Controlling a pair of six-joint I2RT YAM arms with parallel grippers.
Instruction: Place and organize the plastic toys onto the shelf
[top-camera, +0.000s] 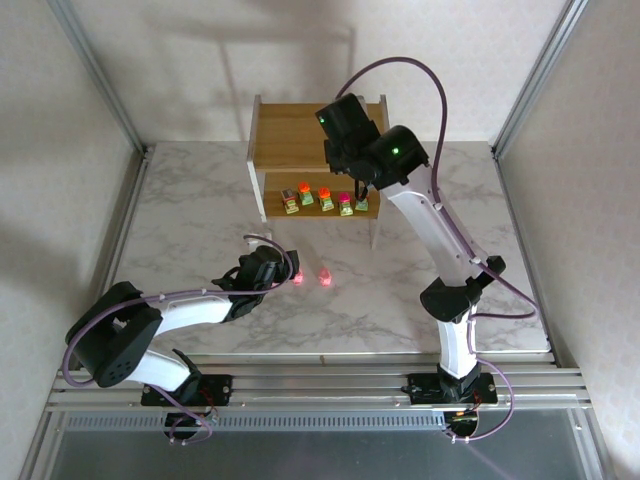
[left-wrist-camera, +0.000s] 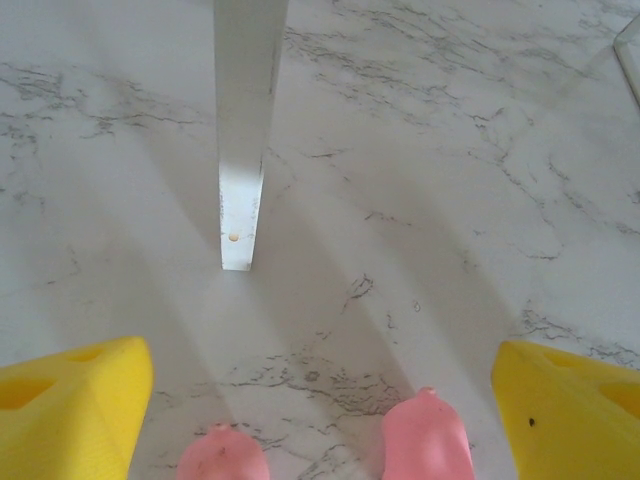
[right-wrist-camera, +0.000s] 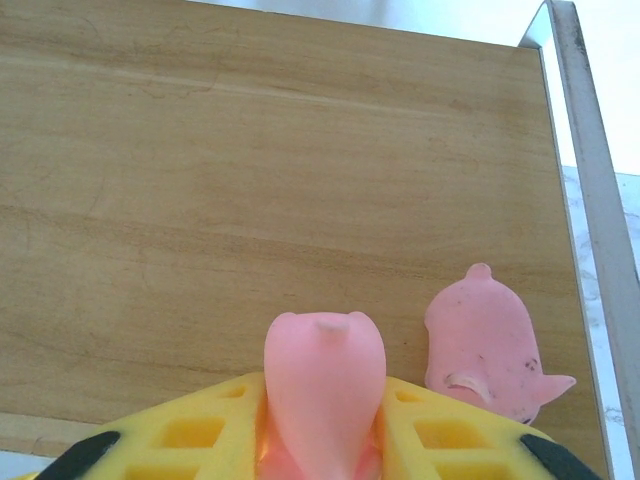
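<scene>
On the left, the left fingers (left-wrist-camera: 75, 410) are spread wide and nothing is held. Two pink toys (left-wrist-camera: 425, 440) are found on the bench (left-wrist-camera: 450, 200) between them, untouched by either finger, with a white shelf leg (left-wrist-camera: 245, 130) farther ahead.

In the middle, the shelf (top-camera: 290, 135) is set at the far side of the bench, and five blocky toys (top-camera: 326, 198) are lined up in a row on its lower tier.

On the right, the right fingers (right-wrist-camera: 210, 440) are closed on a pink toy (right-wrist-camera: 325, 380) over the upper tier, near its right end. Another pink figure (right-wrist-camera: 485, 345), apparently tipped over, is seen just beside it, close to the side panel.

The pieces are judged to be light, stiff, smooth plastic, probably slippery on their rounded flanks and easily toppled. They are best taken across the body, low down.

Five blocky pieces and four pink ones can be counted: two on the bench, one held, one on the upper tier.
</scene>
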